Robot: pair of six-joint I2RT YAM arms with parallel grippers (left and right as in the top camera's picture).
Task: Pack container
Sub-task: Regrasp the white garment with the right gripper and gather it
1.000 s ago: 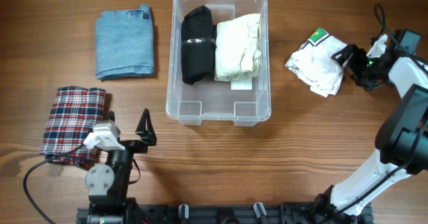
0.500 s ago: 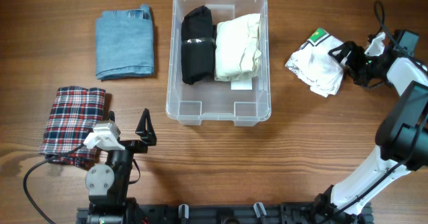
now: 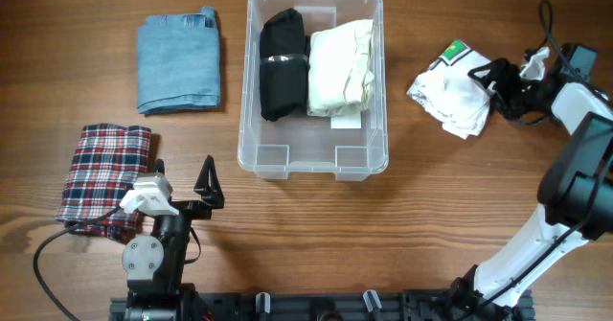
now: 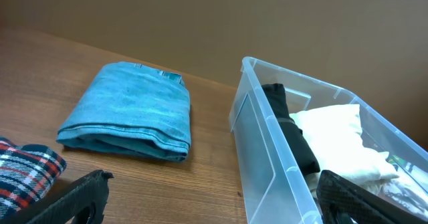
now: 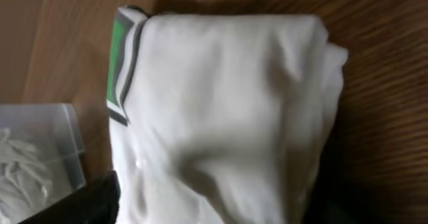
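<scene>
Straddling crumpled white cloth with green trim [image 3: 450,91] right of clear rectangular plastic container [image 3: 287,141], right gripper [image 3: 496,83] jaws spread; container lies left of jaws, right arm nearer; left gripper [image 3: 213,185] spread off container's front-left corner

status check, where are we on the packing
Left gripper open, parked by plaid cloth. Right gripper open at white shirt, not gripped. Container holds black roll, cream roll. Nothing blocking.

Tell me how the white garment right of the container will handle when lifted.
The white garment is loosely folded cloth, so it will likely sag and unfold. It looks light. Its rumpled edges may catch the container rim.
</scene>
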